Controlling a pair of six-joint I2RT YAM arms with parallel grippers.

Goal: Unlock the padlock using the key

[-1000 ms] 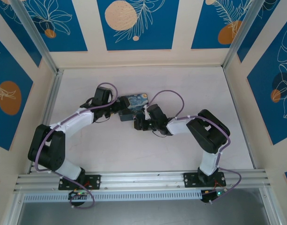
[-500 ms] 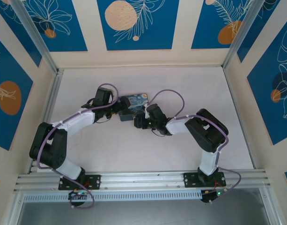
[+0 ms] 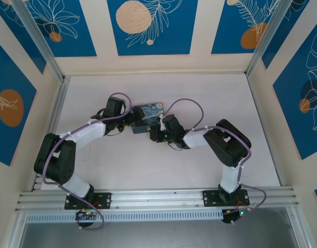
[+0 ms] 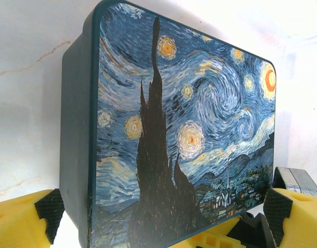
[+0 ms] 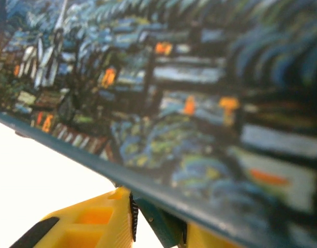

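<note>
The painted box [image 4: 189,113], dark blue with yellow swirls, sits mid-table [image 3: 148,111]. My left gripper [image 4: 163,206] is open, one yellow finger on each side of the box. A small bluish-silver piece of my right wrist camera peeks out behind that gripper's right finger. My right gripper [image 5: 158,227] is under the box's rim, below the painted village, closing on a small blue-green tab [image 5: 161,225]. I cannot tell if the tab belongs to the box. The key is hidden. In the top view, the left gripper [image 3: 131,120] and right gripper [image 3: 154,133] meet at the box.
The white table [image 3: 163,165] is fenced by an aluminium rail on the left [image 3: 55,119] and another on the right [image 3: 261,119]. Blue-patterned walls stand behind. Both arms' purple cables loop above the grippers.
My right gripper has crept slightly sideways. The left arm's elbow has shifted a little; the box has stayed put.
</note>
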